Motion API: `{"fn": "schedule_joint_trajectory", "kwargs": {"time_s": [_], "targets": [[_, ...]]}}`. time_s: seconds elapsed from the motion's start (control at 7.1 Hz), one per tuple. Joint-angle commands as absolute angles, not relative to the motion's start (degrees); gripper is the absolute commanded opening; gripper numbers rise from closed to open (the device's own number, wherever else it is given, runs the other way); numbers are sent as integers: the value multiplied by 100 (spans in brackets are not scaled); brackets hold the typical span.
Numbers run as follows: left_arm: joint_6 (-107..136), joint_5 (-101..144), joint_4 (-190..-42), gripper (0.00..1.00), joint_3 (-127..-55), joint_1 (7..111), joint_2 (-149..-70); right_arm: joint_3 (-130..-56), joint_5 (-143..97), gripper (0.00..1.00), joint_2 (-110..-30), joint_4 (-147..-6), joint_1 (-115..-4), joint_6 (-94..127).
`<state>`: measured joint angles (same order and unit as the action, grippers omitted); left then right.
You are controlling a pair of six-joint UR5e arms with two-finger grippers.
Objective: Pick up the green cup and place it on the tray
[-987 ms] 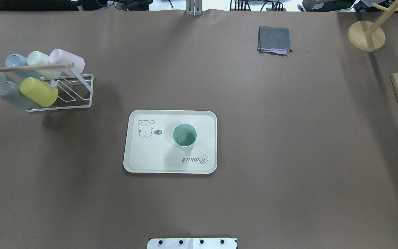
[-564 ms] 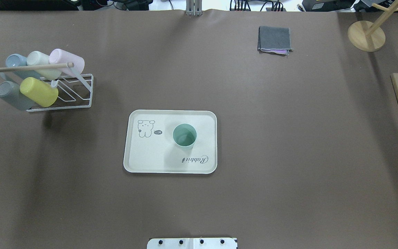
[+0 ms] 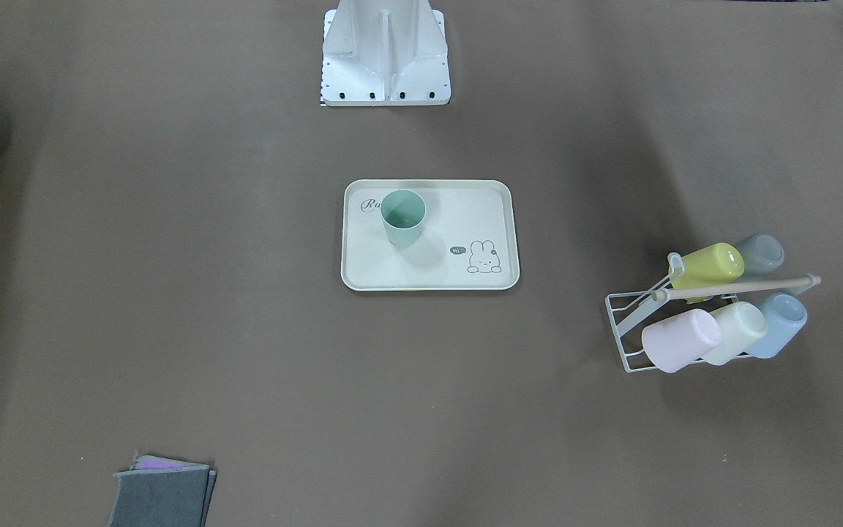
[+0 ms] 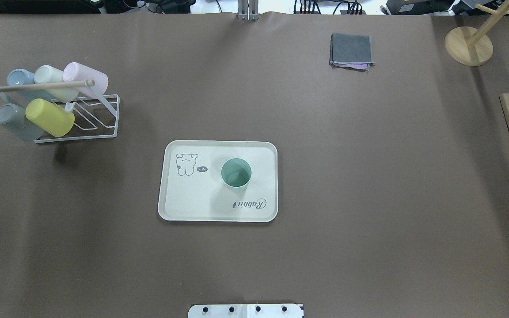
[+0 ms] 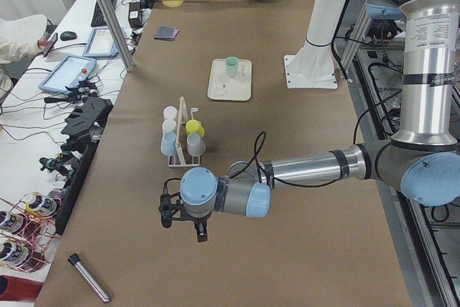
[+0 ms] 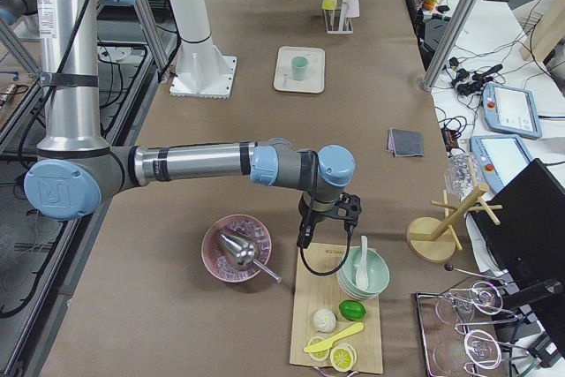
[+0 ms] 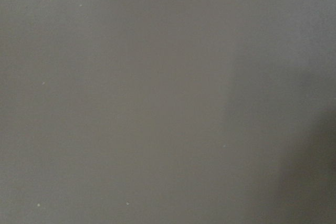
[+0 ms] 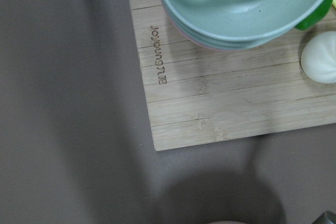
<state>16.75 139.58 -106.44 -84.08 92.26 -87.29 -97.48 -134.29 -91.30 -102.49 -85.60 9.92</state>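
The green cup (image 4: pixel 236 173) stands upright and open side up on the cream tray (image 4: pixel 188 198), near its "Rabbit" script. Both also show in the front view, cup (image 3: pixel 402 216) on tray (image 3: pixel 429 274). My left gripper (image 5: pixel 183 224) shows only in the exterior left view, well above bare table, far from the tray and past the cup rack. My right gripper (image 6: pixel 328 218) shows clearly only in the exterior right view, over the wooden board's corner, also far from the tray. Both grippers are open.
A white wire rack (image 4: pixel 100 119) with several pastel cups stands at the left. A folded grey cloth (image 4: pixel 351 49) lies at the back. A wooden board (image 8: pixel 210 93) carries stacked bowls (image 8: pixel 247 9). A pink bowl (image 6: pixel 237 247) sits beside it. A wooden stand (image 4: pixel 469 46) is at the far right.
The cup and tray have not moved. The soft shadow over the rack at the table's left has faded and drawn back toward the edge.
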Motion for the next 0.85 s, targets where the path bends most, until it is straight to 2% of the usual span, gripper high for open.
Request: {"fn": "schedule_joint_trajectory", "kwargs": {"time_s": [0.0,0.7], "targets": [[1661,13791,-9952,98,-8945,9089,-8772,-9730,-13456,100,-9132,-10266,-8561,1168],[1652,13430,-9949,98,-9062,9088,-8701,-9738,-13438,100,-9149,-10230,-8561,1160]]}}
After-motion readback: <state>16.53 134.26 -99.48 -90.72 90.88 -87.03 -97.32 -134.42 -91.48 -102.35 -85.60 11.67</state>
